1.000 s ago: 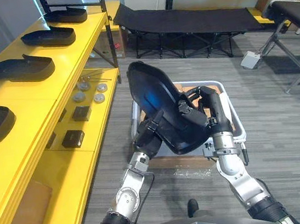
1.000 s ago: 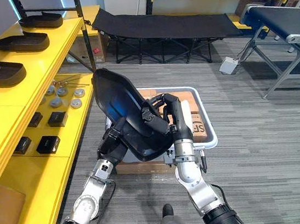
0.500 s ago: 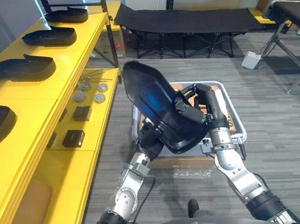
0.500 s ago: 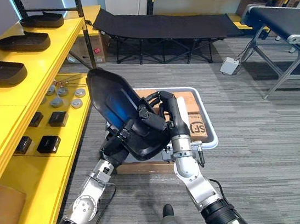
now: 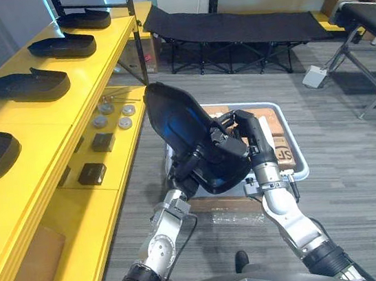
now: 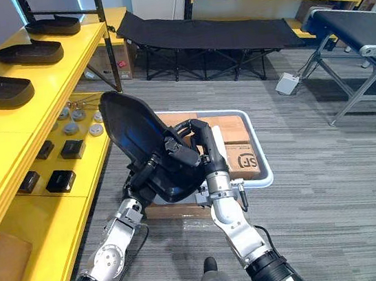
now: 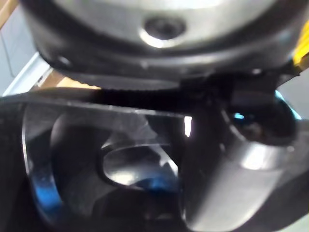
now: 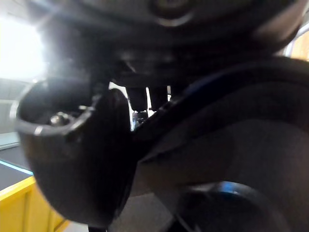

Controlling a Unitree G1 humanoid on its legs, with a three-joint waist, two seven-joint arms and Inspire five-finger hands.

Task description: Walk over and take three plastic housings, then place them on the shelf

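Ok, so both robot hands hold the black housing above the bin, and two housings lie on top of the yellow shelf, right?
No: four housings lie on top of the yellow shelf, as the left eye view shows. The left robot hand and right robot hand do hold the black housing above the bin.

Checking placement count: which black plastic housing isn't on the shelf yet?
The tilted housing gripped between the left robot hand and right robot hand, by the white tray. The other four housings lie flat on the yellow shelf.
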